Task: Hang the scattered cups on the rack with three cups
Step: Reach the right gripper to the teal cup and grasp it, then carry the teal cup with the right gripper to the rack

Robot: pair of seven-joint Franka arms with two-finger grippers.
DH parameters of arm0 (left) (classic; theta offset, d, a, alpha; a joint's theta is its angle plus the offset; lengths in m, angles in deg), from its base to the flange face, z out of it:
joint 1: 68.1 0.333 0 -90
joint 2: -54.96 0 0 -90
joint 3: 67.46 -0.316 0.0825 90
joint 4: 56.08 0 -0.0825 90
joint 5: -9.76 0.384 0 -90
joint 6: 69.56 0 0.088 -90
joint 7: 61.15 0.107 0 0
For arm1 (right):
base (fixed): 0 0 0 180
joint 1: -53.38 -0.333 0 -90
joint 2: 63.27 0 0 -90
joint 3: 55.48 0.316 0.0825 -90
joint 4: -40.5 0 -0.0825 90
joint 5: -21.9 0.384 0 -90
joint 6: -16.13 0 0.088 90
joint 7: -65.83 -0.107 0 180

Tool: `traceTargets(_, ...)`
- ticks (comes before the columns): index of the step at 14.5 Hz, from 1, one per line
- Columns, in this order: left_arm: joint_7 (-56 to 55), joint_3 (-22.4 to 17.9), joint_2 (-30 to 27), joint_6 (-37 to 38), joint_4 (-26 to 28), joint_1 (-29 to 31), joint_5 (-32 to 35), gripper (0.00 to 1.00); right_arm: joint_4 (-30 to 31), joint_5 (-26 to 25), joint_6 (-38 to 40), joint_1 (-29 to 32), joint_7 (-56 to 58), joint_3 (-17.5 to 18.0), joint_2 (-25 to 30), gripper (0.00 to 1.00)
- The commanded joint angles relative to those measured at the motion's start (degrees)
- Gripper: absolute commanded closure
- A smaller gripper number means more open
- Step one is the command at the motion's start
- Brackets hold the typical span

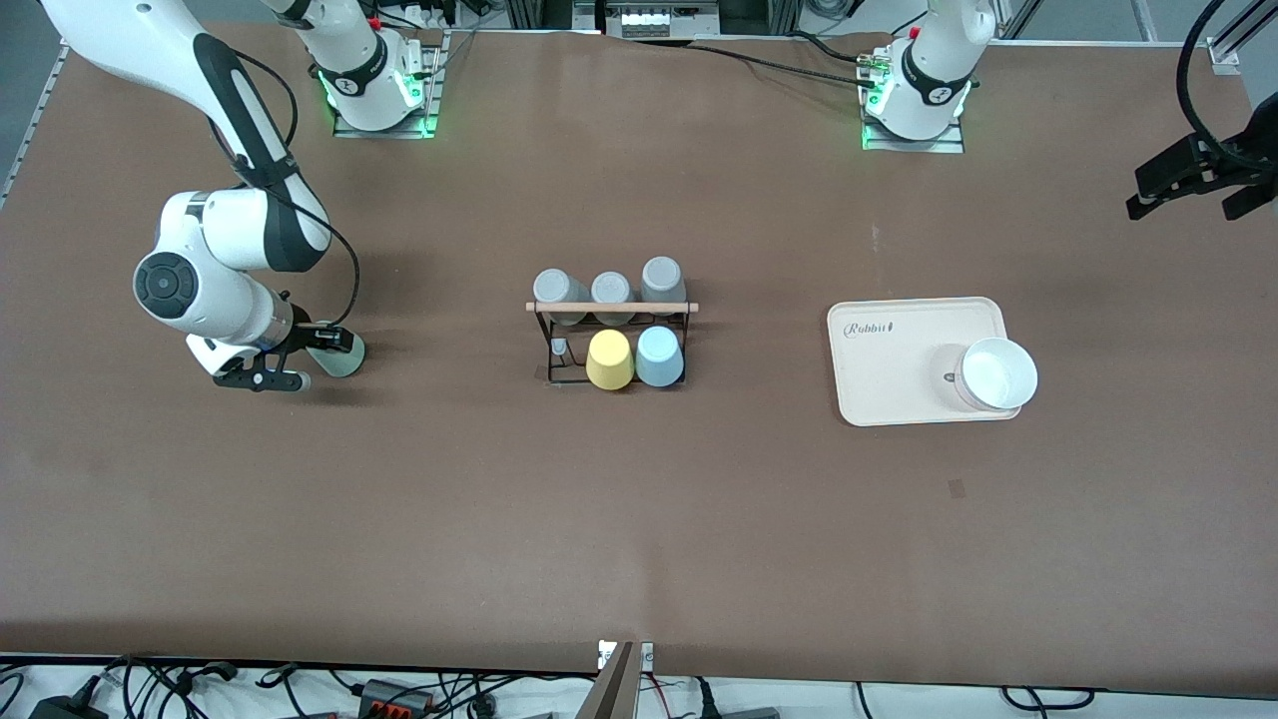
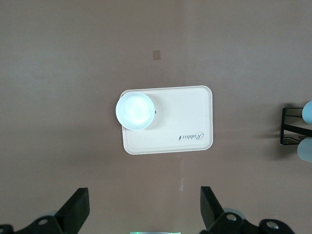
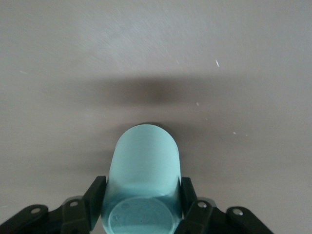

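My right gripper (image 1: 310, 361) is shut on the pale mint green cup (image 1: 342, 358), low over the table at the right arm's end. In the right wrist view the fingers (image 3: 97, 187) press both sides of the cup (image 3: 144, 165), with its base toward the camera. The black wire rack (image 1: 611, 307) with its wooden dowel stands mid-table. The light blue cup (image 1: 659, 357) sits upside down on one of the rack's pegs nearer the front camera. My left gripper (image 1: 1188, 200) is open and empty, high over the left arm's end of the table; it also shows in the left wrist view (image 2: 144, 195).
Three grey tumblers (image 1: 611, 290) hang on the rack's farther row and a yellow tumbler (image 1: 609, 359) sits beside the blue one. A bare peg (image 1: 559, 350) stands beside the yellow tumbler. A cream tray (image 1: 899, 389) holds a white cup (image 1: 998, 374); both show below the left wrist (image 2: 185, 117).
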Motion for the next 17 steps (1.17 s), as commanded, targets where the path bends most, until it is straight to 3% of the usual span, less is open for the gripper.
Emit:
traceTargets(1, 0.78, -0.03, 0.99, 1.25, -2.05, 0.02, -0.74, 0.0, -10.82, 1.7, 12.49, 0.05, -0.65, 3.4, 1.01, 0.74)
traceTargets(3, 0.87, -0.03, 0.73, 1.51, -2.05, 0.11, -0.65, 0.0, -18.3, 2.68, 20.06, -0.56, -1.61, 5.69, 0.57, 0.74)
traceTargets(7, 0.96, -0.47, 0.81, 0.98, -1.53, 0.29, -0.39, 0.0, -28.77, 3.03, 27.46, -7.49, -13.01, 6.05, -2.23, 0.74)
traceTargets(13, 1.14, -0.74, 0.72, 0.9, -1.35, 0.99, -0.21, 0.0, -38.62, 3.21, 28.53, -17.95, -34.37, 6.05, -7.07, 0.73)
traceTargets(17, 1.23, -0.74, 0.72, 0.81, -1.35, 1.6, -0.21, 0.0, -43.37, 8.21, 27.74, -20.33, -38.35, 6.05, -10.93, 0.72)
